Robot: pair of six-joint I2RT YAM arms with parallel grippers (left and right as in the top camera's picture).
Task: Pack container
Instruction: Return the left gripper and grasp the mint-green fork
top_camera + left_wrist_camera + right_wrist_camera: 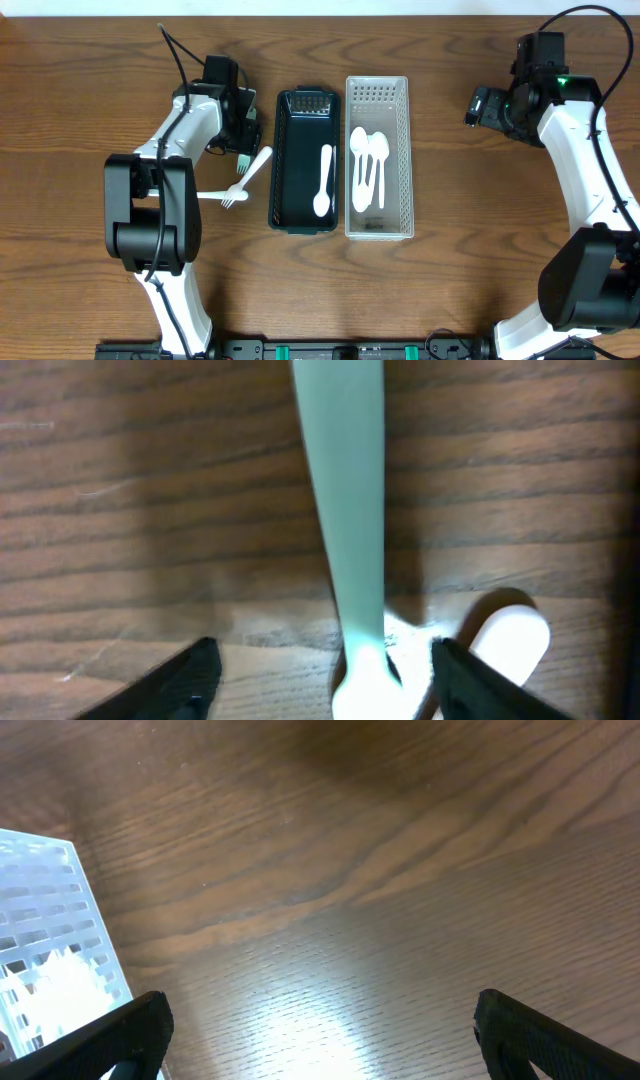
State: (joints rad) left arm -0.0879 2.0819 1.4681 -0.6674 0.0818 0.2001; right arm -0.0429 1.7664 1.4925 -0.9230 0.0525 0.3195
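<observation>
A dark green container [290, 165] stands at the table's middle with one white utensil [323, 180] in it. Beside it on the right, a clear perforated basket [400, 150] holds several white spoons [367, 165]. My left gripper [245, 140] is low over the table, left of the dark container. In the left wrist view it [325, 680] is open, its fingers on either side of a pale utensil handle [345, 510] lying on the wood. A white utensil's rounded end [510, 640] lies just to the right. My right gripper [480, 105] is open and empty.
A white utensil [255, 165] and a white fork [222, 195] lie on the wood left of the dark container. The clear basket's corner [50, 940] shows at the left of the right wrist view, with bare wood under the right gripper [320, 1030].
</observation>
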